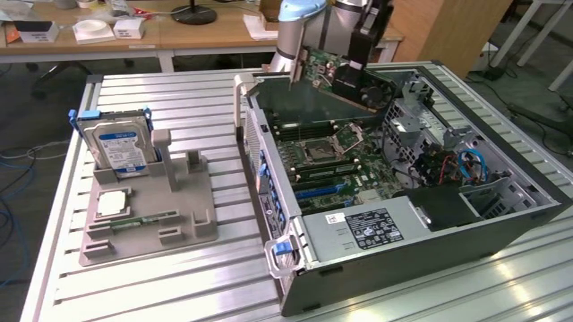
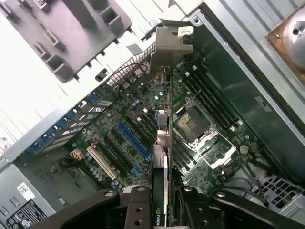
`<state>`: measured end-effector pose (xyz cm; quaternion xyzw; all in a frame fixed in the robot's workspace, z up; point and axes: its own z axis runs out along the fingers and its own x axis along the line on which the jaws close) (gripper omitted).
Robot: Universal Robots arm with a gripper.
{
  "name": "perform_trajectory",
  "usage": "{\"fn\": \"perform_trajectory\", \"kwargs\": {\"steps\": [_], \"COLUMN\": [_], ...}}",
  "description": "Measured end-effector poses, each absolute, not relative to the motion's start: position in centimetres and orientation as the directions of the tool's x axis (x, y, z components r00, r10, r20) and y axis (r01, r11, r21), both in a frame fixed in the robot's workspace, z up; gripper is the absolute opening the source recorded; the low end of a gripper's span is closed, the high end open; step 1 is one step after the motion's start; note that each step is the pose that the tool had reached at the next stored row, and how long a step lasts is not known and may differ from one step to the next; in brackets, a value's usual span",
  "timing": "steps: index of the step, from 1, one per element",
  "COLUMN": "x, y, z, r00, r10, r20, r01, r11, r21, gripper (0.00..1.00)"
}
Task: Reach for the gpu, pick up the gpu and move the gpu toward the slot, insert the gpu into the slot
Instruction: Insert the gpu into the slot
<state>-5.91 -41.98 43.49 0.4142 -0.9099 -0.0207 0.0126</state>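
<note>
My gripper (image 1: 356, 64) hangs over the back end of the open computer case (image 1: 412, 261), shut on the gpu (image 1: 339, 79). The gpu is a dark green card with a fan and a silver end bracket (image 1: 301, 62), held tilted in the air above the motherboard (image 1: 336, 164). The wrist view looks down the card's edge: the gpu (image 2: 162, 143) runs away from the gripper (image 2: 163, 207), and its bracket (image 2: 170, 43) is near the case's rear wall. A blue expansion slot (image 2: 133, 140) lies on the board beside and below the card, apart from it, and appears again as the blue slot (image 1: 319, 191).
A grey fixture (image 1: 147, 201) stands on the slatted metal table at the exterior view's left. It holds a blue-labelled hard drive (image 1: 121, 149), a processor (image 1: 112, 203) and a memory stick (image 1: 143, 220). The case's drive cage and cables (image 1: 457, 164) are on its right side. Wooden desks stand behind.
</note>
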Motion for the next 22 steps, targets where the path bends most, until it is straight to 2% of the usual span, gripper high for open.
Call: {"fn": "perform_trajectory", "kwargs": {"steps": [22], "x": [-5.91], "y": [-41.98], "z": [43.29], "r00": [-0.348], "r10": [-0.937], "r20": [0.006], "r01": [-0.936], "r11": [0.348], "r21": [0.048], "gripper": [0.26]}}
